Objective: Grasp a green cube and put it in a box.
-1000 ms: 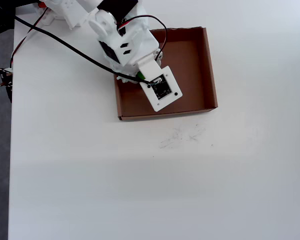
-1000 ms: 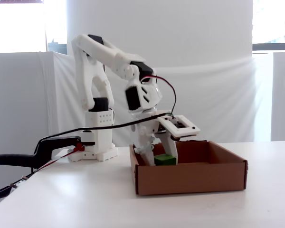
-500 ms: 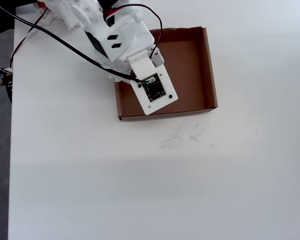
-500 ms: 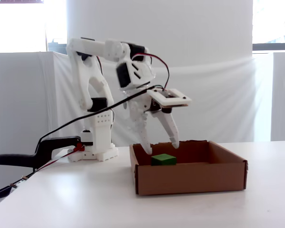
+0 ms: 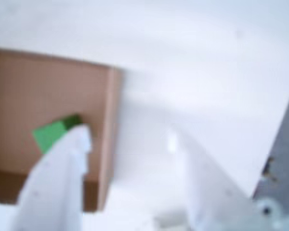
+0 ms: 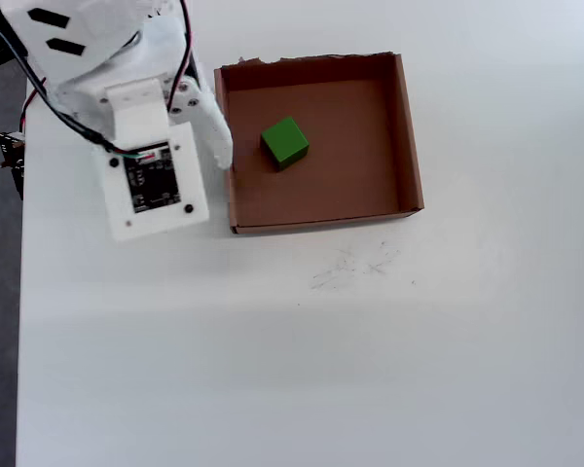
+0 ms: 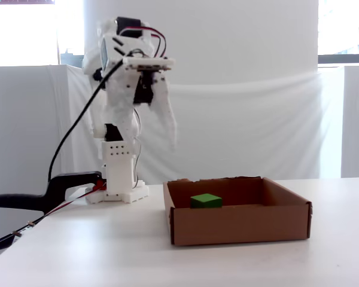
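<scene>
The green cube [image 6: 285,142] rests loose on the floor of the box [image 6: 410,136], in its left half in the overhead view. In the fixed view the cube [image 7: 206,200] shows just above the box's front wall [image 7: 239,224]. My gripper [image 7: 152,140] hangs open and empty high above the table, to the left of the box. One white finger [image 6: 217,136] shows beside the box's left wall from overhead; the camera plate hides the other. In the blurred wrist view the gripper [image 5: 126,137] straddles the box wall [image 5: 108,130], with the cube [image 5: 50,134] beyond the left finger.
The arm's base [image 7: 116,179] stands at the back left, with a black cable [image 7: 24,200] trailing off the table's left edge [image 6: 19,292]. Faint pencil marks [image 6: 350,263] lie in front of the box. A white curtain hangs behind.
The gripper let go of the cube, rose out of the box and swung left and up. The cube stays on the box floor.
</scene>
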`<state>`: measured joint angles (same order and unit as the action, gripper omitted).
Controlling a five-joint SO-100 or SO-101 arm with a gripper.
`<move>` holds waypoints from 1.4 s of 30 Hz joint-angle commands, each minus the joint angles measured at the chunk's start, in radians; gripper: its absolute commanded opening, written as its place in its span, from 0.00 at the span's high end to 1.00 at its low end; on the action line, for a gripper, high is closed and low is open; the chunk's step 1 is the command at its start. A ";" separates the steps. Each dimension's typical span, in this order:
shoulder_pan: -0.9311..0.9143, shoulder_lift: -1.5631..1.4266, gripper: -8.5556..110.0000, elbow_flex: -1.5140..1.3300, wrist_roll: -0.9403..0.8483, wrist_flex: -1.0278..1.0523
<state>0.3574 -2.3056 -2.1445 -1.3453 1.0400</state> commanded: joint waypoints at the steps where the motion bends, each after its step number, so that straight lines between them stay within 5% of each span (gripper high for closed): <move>1: -0.080 -0.095 0.76 -0.064 -0.077 0.025; 26: -0.299 -0.856 0.83 -0.827 -0.291 0.115; 42: -0.272 -0.877 0.80 -0.828 -0.255 0.170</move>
<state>0.0767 -3.1845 -2.9790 -1.6076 1.1950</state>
